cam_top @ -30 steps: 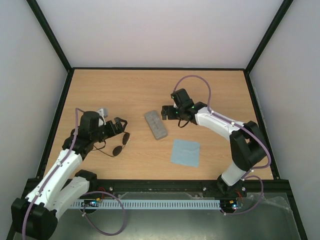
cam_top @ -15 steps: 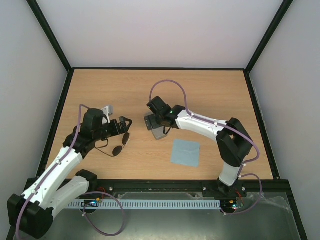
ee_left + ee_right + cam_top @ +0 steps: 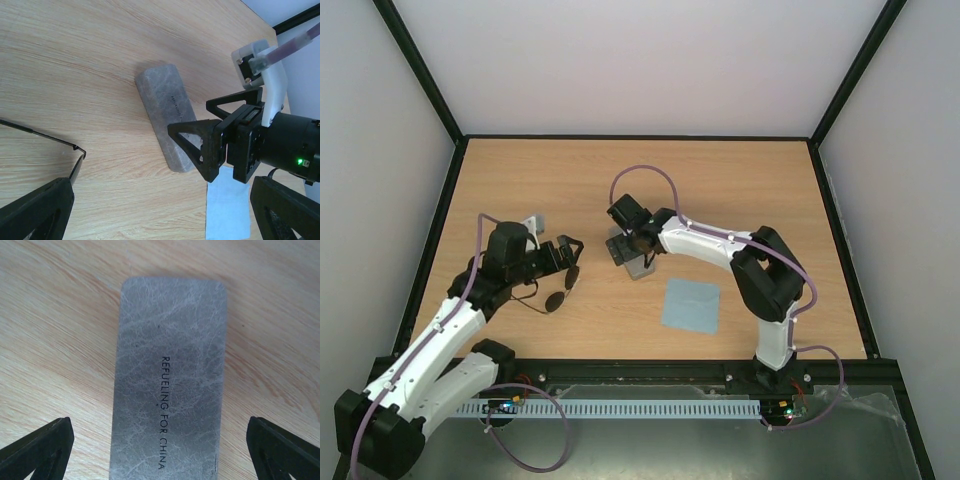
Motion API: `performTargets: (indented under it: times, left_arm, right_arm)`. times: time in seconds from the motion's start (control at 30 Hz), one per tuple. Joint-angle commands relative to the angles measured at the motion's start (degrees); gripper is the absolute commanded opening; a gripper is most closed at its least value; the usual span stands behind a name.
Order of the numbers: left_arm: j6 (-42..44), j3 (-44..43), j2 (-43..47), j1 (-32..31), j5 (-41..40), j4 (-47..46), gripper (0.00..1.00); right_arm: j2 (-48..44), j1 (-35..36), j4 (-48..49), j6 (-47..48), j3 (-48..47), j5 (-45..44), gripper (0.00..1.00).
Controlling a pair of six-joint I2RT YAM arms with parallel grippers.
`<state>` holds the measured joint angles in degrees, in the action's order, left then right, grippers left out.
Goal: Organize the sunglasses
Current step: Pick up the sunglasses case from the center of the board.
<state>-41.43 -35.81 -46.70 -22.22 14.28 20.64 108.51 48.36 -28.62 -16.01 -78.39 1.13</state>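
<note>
1. The sunglasses (image 3: 563, 288) lie on the wooden surface (image 3: 570, 180) at its left side, temple arms unfolded, well apart from the grey case (image 3: 170, 370).
2. The left hand (image 3: 566, 258) stands wide and holds nothing; it hangs just beside the sunglasses, and the left wrist view shows one lens edge next to a finger.
3. The right hand (image 3: 626, 250) also stands wide, over one end of the case, with a finger on each side and a gap between each finger and the case.
4. A light blue cloth (image 3: 691, 305) lies flat near the case, on the side nearer the arm bases.
</note>
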Motion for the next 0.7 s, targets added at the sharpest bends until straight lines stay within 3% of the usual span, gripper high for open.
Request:
performTargets:
  times: [0.0,0.67]
  left_arm:
    - [-0.41,-0.05,-0.75,-0.19,-1.08,-0.68,1.0]
    - [-0.76,0.81,-1.03,-0.2,-1.59,-0.98,0.99]
  right_arm:
    - [2.13,-0.02,-3.36,1.94,-2.34,-1.04,0.95]
    - [6.5,-0.02,-4.25,2.21,-4.96,-1.04,0.78]
